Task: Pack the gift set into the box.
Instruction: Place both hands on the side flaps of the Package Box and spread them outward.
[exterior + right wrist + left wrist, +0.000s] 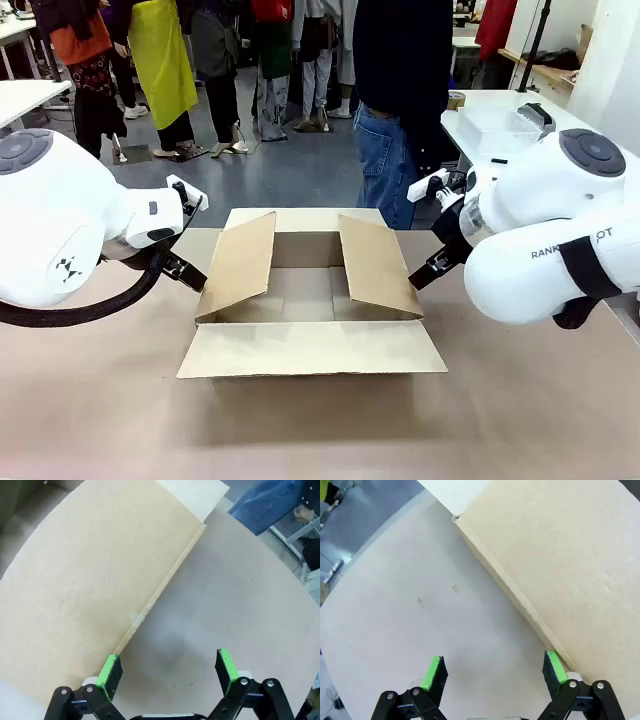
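Tools gape wide and hold nothing: the left tool (492,669) and the right tool (167,667) sit low, just beside the raised side flaps of the box (312,348), which lies open mid-worktop (100,410); a person (400,100) stands behind

Box (310,350): matt brown corrugated cardboard. Table (90,425): smooth, matt beige top. Left arm casing (50,215): glossy white plastic.
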Motion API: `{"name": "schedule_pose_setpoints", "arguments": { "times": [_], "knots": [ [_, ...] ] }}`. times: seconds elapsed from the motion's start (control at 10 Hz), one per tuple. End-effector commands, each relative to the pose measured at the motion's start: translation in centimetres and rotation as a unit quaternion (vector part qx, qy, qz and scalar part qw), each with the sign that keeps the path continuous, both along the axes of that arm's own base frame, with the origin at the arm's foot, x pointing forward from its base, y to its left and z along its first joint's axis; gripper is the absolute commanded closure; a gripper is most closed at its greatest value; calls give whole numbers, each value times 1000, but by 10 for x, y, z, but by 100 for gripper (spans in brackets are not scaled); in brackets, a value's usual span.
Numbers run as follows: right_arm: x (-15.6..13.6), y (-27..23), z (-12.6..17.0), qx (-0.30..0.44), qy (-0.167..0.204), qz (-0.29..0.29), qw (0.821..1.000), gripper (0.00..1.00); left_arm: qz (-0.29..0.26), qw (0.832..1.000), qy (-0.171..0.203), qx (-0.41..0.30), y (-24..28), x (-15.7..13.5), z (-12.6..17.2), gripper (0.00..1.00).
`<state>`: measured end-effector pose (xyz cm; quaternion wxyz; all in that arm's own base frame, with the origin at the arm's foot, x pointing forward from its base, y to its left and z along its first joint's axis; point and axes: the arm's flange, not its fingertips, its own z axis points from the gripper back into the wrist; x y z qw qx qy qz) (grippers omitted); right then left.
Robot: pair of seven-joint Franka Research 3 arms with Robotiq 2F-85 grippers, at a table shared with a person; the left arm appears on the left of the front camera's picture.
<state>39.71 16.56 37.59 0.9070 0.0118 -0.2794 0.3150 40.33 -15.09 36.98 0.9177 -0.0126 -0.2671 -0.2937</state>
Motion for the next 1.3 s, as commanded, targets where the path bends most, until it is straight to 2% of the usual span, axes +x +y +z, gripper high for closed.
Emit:
{"name": "schedule_pose_setpoints", "arguments": {
  "times": [0.0,1.2],
  "knots": [
    [0,0,0,0,0,0,1000,0,0,1000,0,0,0,0,0,0],
    [0,0,0,0,0,0,1000,0,0,1000,0,0,0,0,0,0]
  ]
}}
